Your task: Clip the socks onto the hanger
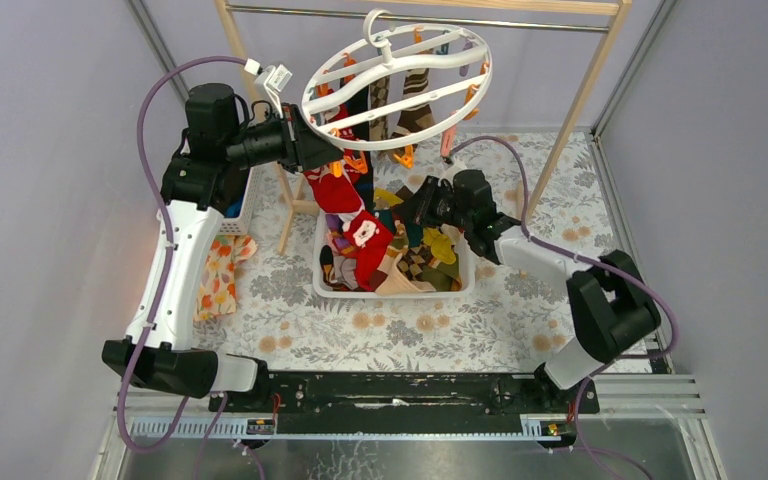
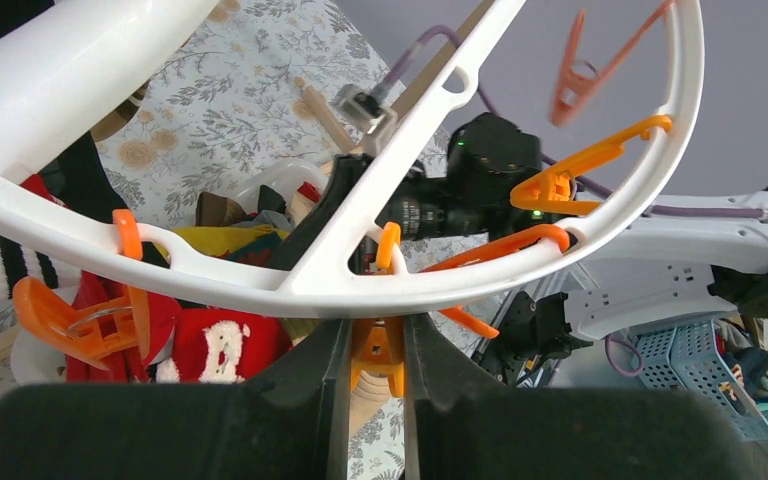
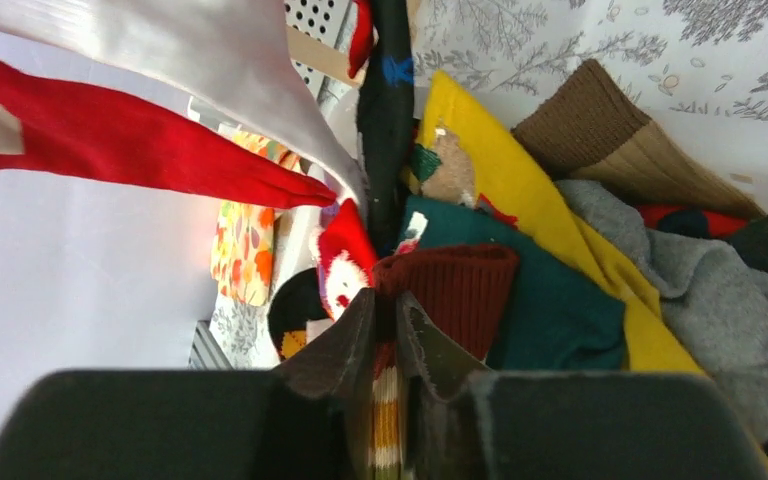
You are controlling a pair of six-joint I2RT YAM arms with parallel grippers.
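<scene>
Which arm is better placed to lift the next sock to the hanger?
Right. The right end effector is shut on a maroon ribbed fabric sock at the white plastic basket; the left end effector grips an orange plastic clip on the white oval plastic hanger.

hanger (image 1: 397,142) ring low over heaped basket (image 1: 390,293), clips (image 1: 403,155) dangling between, open tablecloth (image 1: 520,310) right of basket

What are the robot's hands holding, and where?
The left gripper pinches an orange clip hanging from the hanger. The right gripper pinches a striped sock just below its dark red cuff.
</scene>
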